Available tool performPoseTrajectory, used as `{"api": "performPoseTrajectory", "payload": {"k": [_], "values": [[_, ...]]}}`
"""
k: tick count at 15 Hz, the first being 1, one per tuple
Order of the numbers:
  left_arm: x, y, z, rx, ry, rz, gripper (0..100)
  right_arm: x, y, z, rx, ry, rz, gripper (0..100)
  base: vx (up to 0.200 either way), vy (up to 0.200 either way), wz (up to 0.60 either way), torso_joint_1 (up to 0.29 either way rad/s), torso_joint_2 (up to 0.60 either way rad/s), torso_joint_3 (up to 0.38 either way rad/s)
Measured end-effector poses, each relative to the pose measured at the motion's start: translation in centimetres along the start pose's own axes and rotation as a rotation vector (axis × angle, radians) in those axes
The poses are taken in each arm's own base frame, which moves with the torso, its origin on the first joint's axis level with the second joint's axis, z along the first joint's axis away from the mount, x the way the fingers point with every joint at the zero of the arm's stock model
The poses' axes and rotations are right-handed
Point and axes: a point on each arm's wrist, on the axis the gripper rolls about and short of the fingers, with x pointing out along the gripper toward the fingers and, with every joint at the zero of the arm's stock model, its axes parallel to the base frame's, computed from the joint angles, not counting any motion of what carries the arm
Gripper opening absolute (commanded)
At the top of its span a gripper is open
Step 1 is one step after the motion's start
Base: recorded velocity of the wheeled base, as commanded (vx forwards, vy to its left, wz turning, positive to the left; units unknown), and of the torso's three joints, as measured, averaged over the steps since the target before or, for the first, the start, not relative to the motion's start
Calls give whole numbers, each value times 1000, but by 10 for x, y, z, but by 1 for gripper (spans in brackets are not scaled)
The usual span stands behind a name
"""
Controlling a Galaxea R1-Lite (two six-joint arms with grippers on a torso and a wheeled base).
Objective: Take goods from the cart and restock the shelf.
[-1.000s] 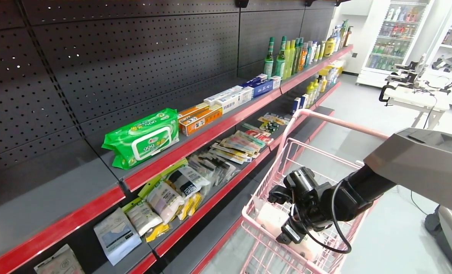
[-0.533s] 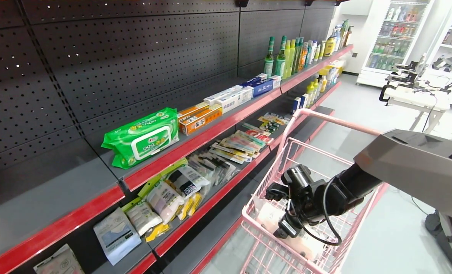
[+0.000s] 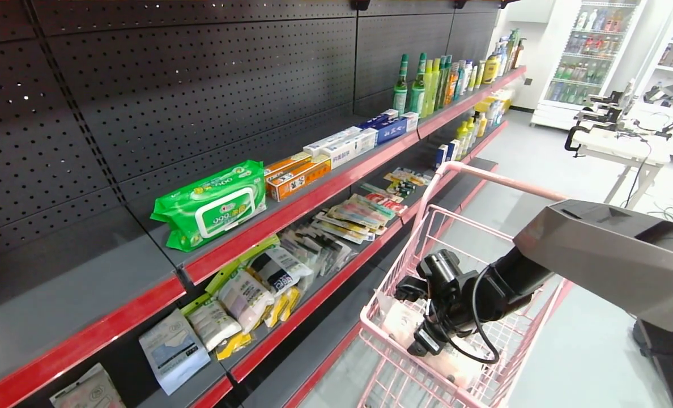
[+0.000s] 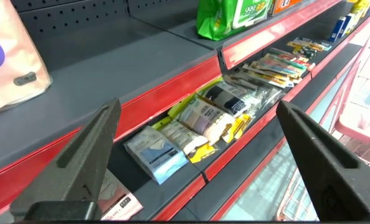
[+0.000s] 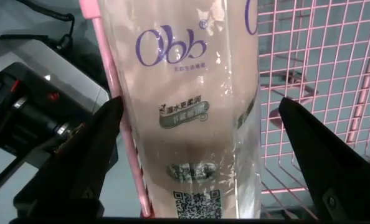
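Grey shelf boards [image 3: 76, 294] edged in red climb from the lower left of the head view toward the upper right. Along the upper board, going rightward, I see a green wipes pack [image 3: 209, 204], orange boxes [image 3: 297, 174], white and blue boxes [image 3: 359, 139], and then green bottles [image 3: 421, 82] standing upright. The board beneath carries flat packets [image 3: 246, 294].

At the lower right stands the pink wire cart [image 3: 461, 166]. My right arm hangs inside its basket, just above a pale tissue pack [image 3: 397, 324] that lies by the basket's left wall.

In the left wrist view my left fingers [image 4: 85, 162] are spread wide apart in front of the red-lipped shelf. A pale pink pack [image 4: 10, 62] sits on the upper board at the upper left of the frame.

In the right wrist view my right fingers [image 5: 79, 162] are likewise apart, one on each side of the tissue pack, which lies along a pink bar of the cart. I cannot tell whether either finger touches it.
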Motion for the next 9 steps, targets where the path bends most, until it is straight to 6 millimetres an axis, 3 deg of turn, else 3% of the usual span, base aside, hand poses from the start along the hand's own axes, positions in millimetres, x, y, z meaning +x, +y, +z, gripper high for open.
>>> {"api": "performPoseTrajectory", "payload": {"k": [9], "values": [[0, 0, 0, 0, 0, 0, 100, 14, -9, 3, -25, 1, -2, 100, 0, 0, 0, 0, 0, 0]]}}
